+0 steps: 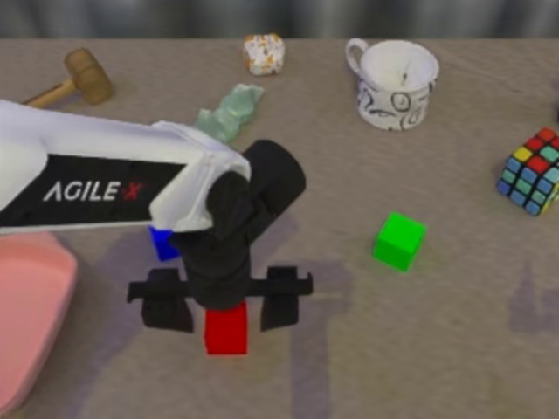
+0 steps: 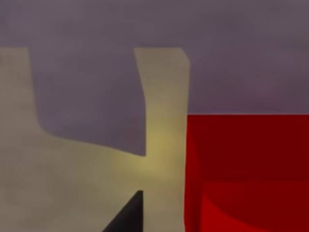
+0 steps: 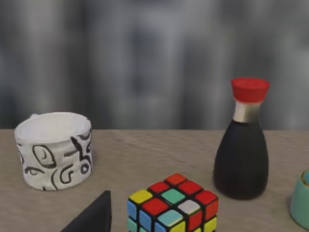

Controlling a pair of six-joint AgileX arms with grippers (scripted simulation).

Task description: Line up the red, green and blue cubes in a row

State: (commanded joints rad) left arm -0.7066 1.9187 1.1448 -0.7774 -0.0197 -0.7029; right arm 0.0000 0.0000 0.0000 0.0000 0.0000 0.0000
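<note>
The red cube sits on the desk toward the near edge, left of centre in the top view. It is small, plain and glossy, bright red on top with a darker side face; in the left wrist view it fills one corner, its lit top and shadowed side meeting at a sharp edge. The left claw hangs right over its far edge, fingers spread wide to either side, clear of the cube and holding nothing.

The blue cube, deep blue, lies just beyond and left of the red one, mostly hidden under the left arm, so little of its surface shows. The green cube, bright green with a darker near face, stands well apart to the right, turned slightly against the desk's edges.

Farther out are a pink tray at the left edge, a wooden mallet, a pale green crumpled thing, a white block speckled with orange, a patterned white mug and a many-coloured puzzle cube at the right. The right wrist view shows that mug, the puzzle cube and a dark bottle with a red cap; of the right claw only a dark tip shows, and I cannot tell its state.
</note>
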